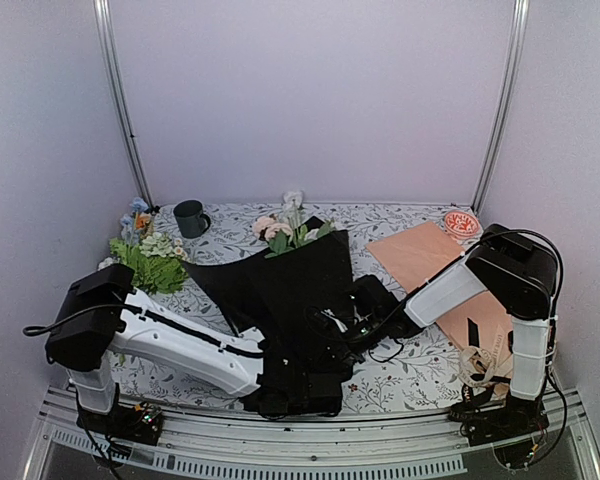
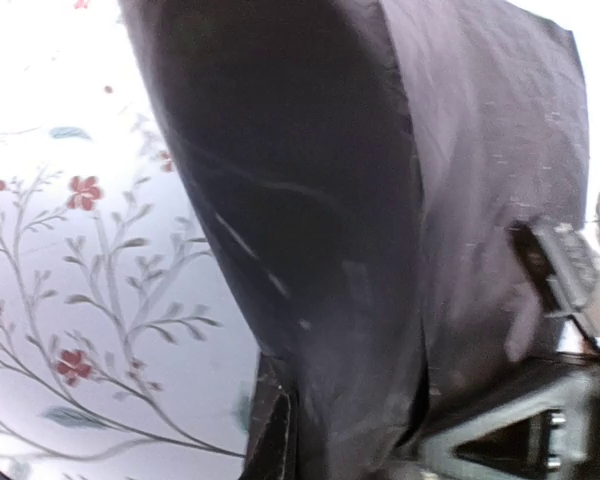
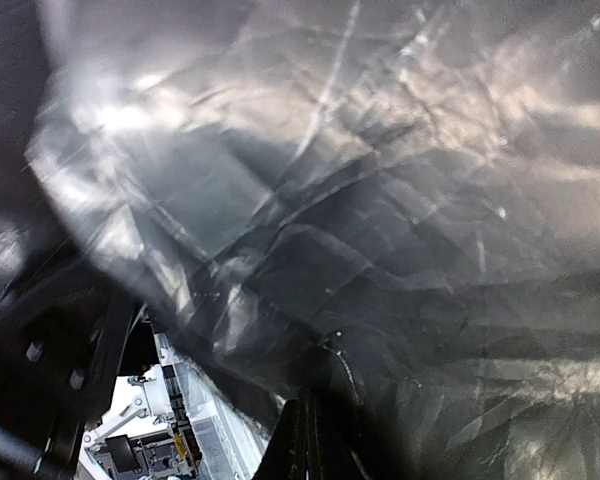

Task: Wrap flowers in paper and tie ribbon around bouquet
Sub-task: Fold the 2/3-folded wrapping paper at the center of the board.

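Nearest: left gripper [image 1: 300,390] at near edge of paper [image 1: 290,282], jaws clamped on black fold. Right gripper [image 1: 332,322] on paper's right side, pressed closed, hold unclear. Flowers [image 1: 283,229] poking past paper's far edge. Peach sheet [image 1: 425,255] right of paper.

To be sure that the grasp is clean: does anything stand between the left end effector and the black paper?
Nothing visible does. The left end effector is shut directly on the near end of the paper, which hangs right down into its grip. The flowered tablecloth and the right gripper show beside it.
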Robot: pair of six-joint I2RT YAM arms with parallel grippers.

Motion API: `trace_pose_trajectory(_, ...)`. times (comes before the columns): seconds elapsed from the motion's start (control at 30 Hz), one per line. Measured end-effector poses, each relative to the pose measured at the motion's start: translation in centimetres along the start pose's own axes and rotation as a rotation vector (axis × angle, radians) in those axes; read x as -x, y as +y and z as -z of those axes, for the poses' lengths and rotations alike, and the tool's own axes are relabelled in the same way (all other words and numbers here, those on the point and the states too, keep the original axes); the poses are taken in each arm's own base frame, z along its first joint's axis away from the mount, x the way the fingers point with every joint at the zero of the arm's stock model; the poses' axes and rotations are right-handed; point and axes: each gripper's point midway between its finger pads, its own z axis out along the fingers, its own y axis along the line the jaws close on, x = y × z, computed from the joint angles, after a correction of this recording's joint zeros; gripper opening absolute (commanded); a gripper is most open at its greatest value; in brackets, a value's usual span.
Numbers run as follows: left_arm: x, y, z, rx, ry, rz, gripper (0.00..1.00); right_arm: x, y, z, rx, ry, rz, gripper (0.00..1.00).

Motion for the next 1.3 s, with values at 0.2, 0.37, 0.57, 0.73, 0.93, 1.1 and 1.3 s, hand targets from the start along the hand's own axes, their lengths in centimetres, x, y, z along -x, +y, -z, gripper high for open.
trace_pose_trajectory(0.2, 0.1, -2.2, 0.6, -0.003, -0.01, -0.011, 0.0, 0.0, 0.0, 0.0, 0.001, 0.0, 0.0, 0.0)
trace_pose_trajectory(0.37, -0.1, -5.1, 0.4, -0.045, 0.017, -0.085, 0.0, 0.0, 0.0, 0.0, 0.002, 0.001, -0.002, 0.0)
trace_pose_trajectory(0.57, -0.2, -7.7, -0.1, -0.096, 0.045, -0.163, 0.0, 0.1, 0.0, 0.2, 0.005, 0.002, -0.008, 0.0)
trace_pose_trajectory(0.73, -0.7, -9.5, -0.2, -0.15, 0.071, -0.254, 0.0, 0.2, 0.0, 0.7, 0.03, 0.004, -0.029, 0.0)
trace_pose_trajectory(0.93, -1.7, -11.2, -0.2, -0.212, 0.111, -0.343, 0.0, 0.2, 0.1, 1.2, 0.064, 0.001, -0.051, 0.01)
trace_pose_trajectory(1.1, -3.0, -10.6, -1.0, -0.224, 0.174, -0.457, 0.0, -0.1, 0.0, 1.6, 0.074, -0.014, -0.073, 0.0)
trace_pose_trajectory(1.3, -4.1, -11.5, -1.3, -0.251, 0.241, -0.723, 0.0, -0.4, -0.4, 2.8, 0.085, -0.047, -0.148, 0.0)
